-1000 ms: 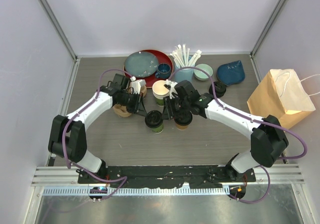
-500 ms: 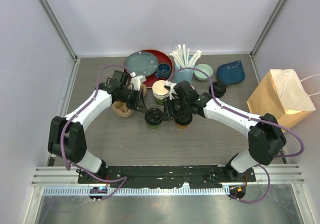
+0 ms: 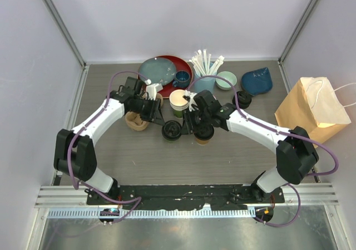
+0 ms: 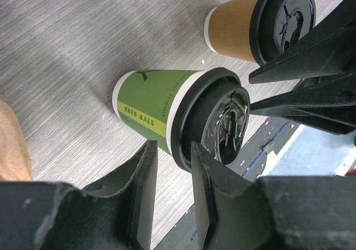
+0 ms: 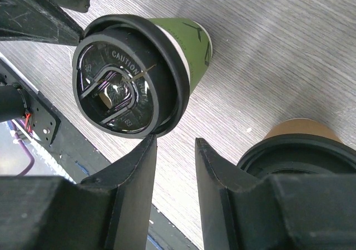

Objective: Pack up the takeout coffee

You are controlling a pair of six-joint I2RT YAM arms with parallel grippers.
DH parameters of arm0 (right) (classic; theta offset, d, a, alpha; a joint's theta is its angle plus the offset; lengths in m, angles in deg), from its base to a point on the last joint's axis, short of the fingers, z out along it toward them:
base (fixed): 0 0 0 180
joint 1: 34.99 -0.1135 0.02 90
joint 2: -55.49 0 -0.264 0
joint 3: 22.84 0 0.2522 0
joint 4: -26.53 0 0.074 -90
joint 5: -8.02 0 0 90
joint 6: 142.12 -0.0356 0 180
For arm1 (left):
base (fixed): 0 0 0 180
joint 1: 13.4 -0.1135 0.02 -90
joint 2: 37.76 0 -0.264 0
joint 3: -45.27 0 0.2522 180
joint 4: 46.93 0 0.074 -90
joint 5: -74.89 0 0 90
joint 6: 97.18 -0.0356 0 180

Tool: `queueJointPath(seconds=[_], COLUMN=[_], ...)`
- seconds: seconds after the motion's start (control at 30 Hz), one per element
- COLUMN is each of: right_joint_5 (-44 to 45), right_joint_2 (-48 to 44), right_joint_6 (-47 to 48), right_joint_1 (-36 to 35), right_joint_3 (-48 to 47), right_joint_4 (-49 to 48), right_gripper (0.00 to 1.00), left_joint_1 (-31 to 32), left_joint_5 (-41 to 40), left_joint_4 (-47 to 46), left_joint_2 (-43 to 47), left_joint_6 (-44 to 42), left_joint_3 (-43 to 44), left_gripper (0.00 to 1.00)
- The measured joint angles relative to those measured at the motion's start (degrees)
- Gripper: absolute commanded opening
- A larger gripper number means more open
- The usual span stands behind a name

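Between left pincer [image 4: 171,150] and right pincer [image 5: 175,141], both parted, stands green cup [image 4: 150,102]; brown cup [image 4: 233,24] crowds beside.

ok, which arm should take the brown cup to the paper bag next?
Right, probably: its open fingers stand beside the brown cup, and the paper bag sits on its side. The left arm is beyond the green cup, farther away.

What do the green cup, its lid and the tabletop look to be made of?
Green cup: likely paper, with a matte printed wall and white bands at top and base. Its lid: black plastic, fairly glossy, with moulded raised lettering and light reflections. Tabletop: grey surface with a fine wood-grain pattern, probably laminate, though real wood cannot be ruled out.
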Motion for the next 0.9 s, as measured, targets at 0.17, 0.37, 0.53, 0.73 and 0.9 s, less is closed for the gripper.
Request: queueJointPath(seconds=[0.17,0.37,0.53,0.73,0.9], right_joint_5=[0.02,0.26,0.79,1.16,0.37], right_joint_2=[-0.09,-0.11,-0.11,2.64,8.52], right_joint_6=[1.4,4.92,7.39,11.26,12.94], right_joint_1=[-0.02,-0.02,-0.02,0.07,0.24], right_joint_3=[-0.26,-4.79,-9.09,-14.03,-17.2], right_joint_4=[0.72,2.78,3.65,4.02,2.89], right_gripper=[0.41,0.43,0.46,0.54,0.57], left_joint_1=[-0.11,-0.96,-1.55,-1.92,-1.99], left_joint_5=[-0.81,-1.92,-3.13,-4.68,-5.03], left_joint_4=[0.24,0.22,0.24,0.37,1.31], left_joint_2=[-0.83,-2.6,-2.69,-2.21,-0.24], left_joint_6=[-0.17,-0.2,-0.46,-1.73,-3.56], left_joint_3=[0.96,2.64,2.75,2.95,4.0], left_gripper=[0.37,0.38,0.42,0.45,0.47])
